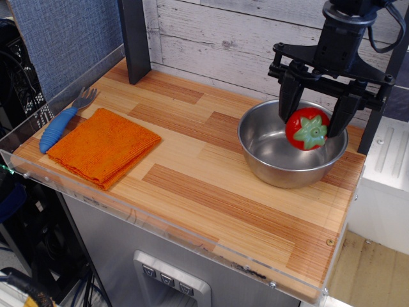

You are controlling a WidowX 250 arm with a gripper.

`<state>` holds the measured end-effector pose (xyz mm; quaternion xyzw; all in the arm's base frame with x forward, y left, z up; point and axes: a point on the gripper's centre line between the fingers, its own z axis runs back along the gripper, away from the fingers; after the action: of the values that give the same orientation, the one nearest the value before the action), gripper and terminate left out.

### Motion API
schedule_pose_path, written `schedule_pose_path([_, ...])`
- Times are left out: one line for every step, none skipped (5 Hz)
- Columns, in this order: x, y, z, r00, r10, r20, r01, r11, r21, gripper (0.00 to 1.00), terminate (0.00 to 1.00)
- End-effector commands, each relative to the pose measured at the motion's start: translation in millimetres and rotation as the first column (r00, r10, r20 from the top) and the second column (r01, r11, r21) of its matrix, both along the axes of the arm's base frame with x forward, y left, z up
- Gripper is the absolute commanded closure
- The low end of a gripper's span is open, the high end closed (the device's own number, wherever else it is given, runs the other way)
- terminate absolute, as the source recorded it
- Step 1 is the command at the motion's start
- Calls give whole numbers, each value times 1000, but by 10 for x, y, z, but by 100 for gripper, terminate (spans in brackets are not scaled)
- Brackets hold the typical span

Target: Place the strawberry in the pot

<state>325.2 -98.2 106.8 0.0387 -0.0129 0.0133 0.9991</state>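
The strawberry (307, 128) is glossy red with a green leaf cap facing the camera. My black gripper (310, 121) is shut on it, one finger on each side, and holds it in the air over the right part of the pot. The pot (275, 160) is a round shiny steel bowl on the right of the wooden tabletop. Its inside looks empty.
A folded orange cloth (102, 146) lies at the left, with a blue-handled fork (62, 119) beside it near the left edge. A dark post (134, 39) stands at the back left. A plank wall runs along the back. A white block (386, 160) sits off the table's right edge.
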Motion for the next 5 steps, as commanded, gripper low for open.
schedule_pose_path([503,291,-368,995,83,53,-84,996,24,100,0])
schedule_pose_path([626,306,-653,994,108,19,-108,993,36,100,0])
schedule_pose_path([958,442,-945,995,87,-48,-80,989,122,100,0])
schedule_pose_path([914,472,-912,997,56,-60,-53,997,51,0,0])
schedule_pose_path([822,491,-787,998,47,-38,-47,999,7,0,0])
